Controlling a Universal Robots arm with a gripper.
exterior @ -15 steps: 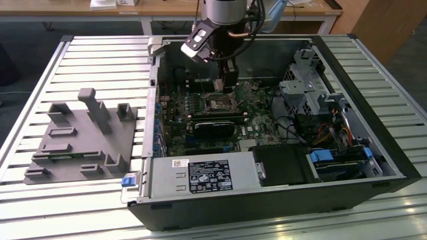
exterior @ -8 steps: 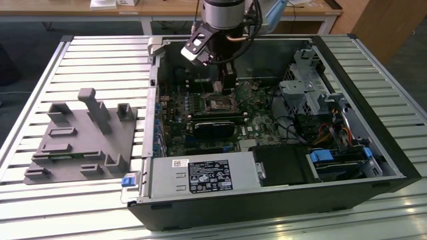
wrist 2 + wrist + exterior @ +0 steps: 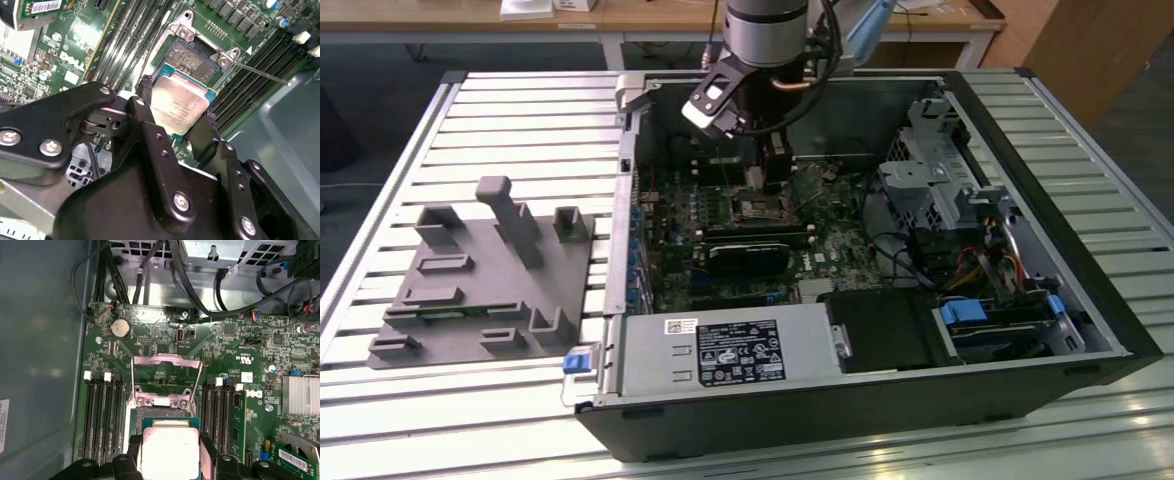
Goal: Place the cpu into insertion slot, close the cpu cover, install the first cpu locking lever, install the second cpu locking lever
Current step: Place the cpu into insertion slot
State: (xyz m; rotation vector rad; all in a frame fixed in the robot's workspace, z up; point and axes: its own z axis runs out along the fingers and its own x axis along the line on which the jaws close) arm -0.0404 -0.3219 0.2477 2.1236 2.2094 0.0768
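We hold the cpu in our closed hand by opposite edges, level, just over the insertion slot; the cpu cover stands open to admit it.

The gripper clasps the cpu by two opposite edges, a black finger on each side, with the chip's silvery top facing the camera. Just beyond the cpu lies the insertion slot, its dark centre partly covered by the chip. The cpu seems to hang just above it, though contact cannot be judged. The cover stands swung open past the insertion slot, and the green board shows through its window. Black memory slots flank the insertion slot on both sides. Farther along the board sit a coin battery and black cables, with a finned heatsink off to one side.
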